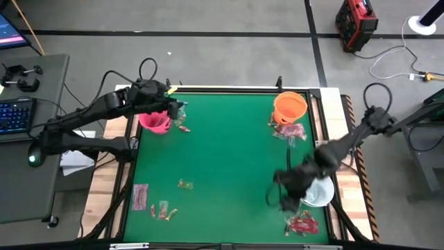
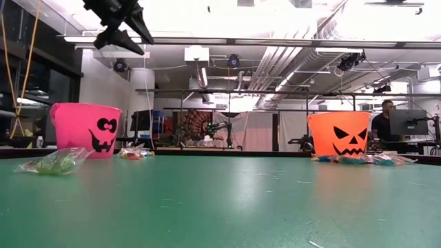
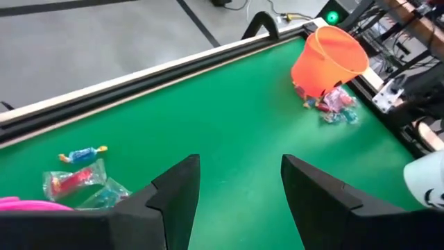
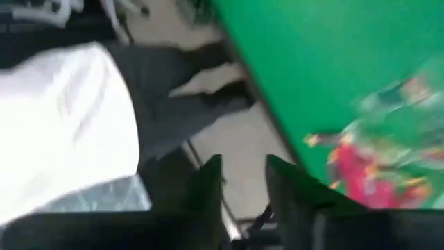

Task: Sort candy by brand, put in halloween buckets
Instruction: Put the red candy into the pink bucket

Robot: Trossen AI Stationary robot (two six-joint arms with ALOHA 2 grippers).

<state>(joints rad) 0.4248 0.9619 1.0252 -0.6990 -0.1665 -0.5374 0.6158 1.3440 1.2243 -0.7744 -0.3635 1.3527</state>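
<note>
The pink bucket point(image 1: 155, 123) stands at the far left and the orange bucket point(image 1: 289, 107) at the far right. The white bucket point(image 1: 319, 192) stands near the right edge. Wrapped candy lies in small heaps beside the pink bucket point(image 3: 78, 178), by the orange bucket point(image 3: 333, 107), at the near left point(image 1: 141, 196) and at the near right point(image 4: 368, 173). My left gripper point(image 3: 239, 194) hangs open and empty above the pink bucket point(image 2: 86, 129). My right gripper point(image 4: 243, 184), blurred, is beside the white bucket point(image 4: 62, 132), open with nothing between its fingers.
A single candy point(image 1: 184, 184) lies toward the near left of the green mat, and it point(image 2: 58, 162) shows close in the low view. The mat's middle point(image 1: 229, 153) is bare. A raised frame point(image 1: 229, 89) borders the table.
</note>
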